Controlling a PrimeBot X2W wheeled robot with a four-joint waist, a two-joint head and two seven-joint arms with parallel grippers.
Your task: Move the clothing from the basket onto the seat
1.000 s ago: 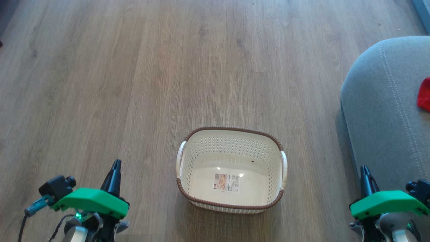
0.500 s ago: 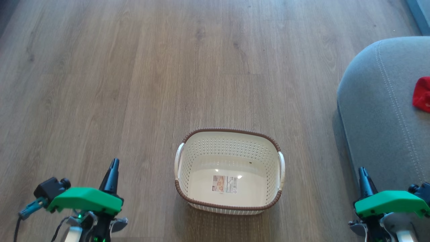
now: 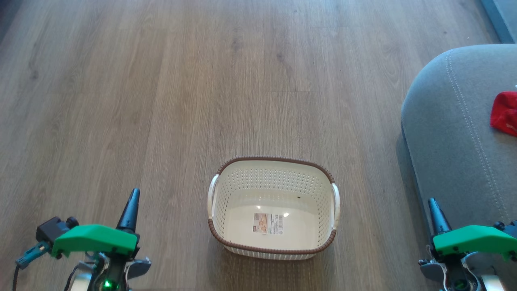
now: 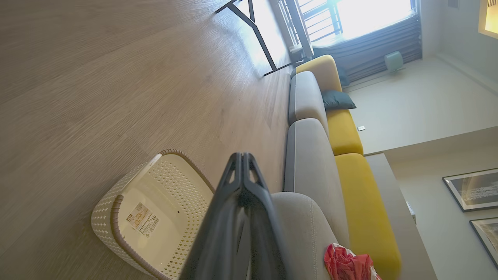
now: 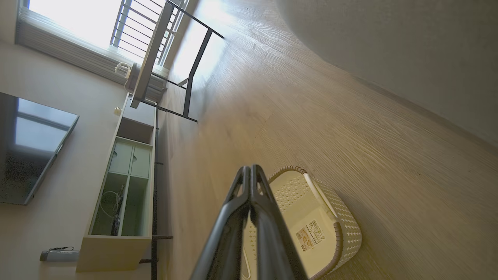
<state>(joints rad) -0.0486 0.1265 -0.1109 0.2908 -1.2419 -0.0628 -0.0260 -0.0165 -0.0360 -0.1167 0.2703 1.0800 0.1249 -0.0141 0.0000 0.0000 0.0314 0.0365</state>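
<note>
The camera view has shifted slightly; the left gripper [image 3: 133, 195] and right gripper [image 3: 432, 203] stay fully closed, holding nothing, at the lower corners, while the clothing [image 3: 505, 113] lies on the seat [image 3: 448, 145] at the right edge, well apart from the basket [image 3: 274, 250] at lower centre.

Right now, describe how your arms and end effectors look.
Both the left end effector and right end effector have slim, dark, tapering fingers set in a bright green angular cover. The left wrist carries a black camera block with a teal cable plug and a small green light.
</note>
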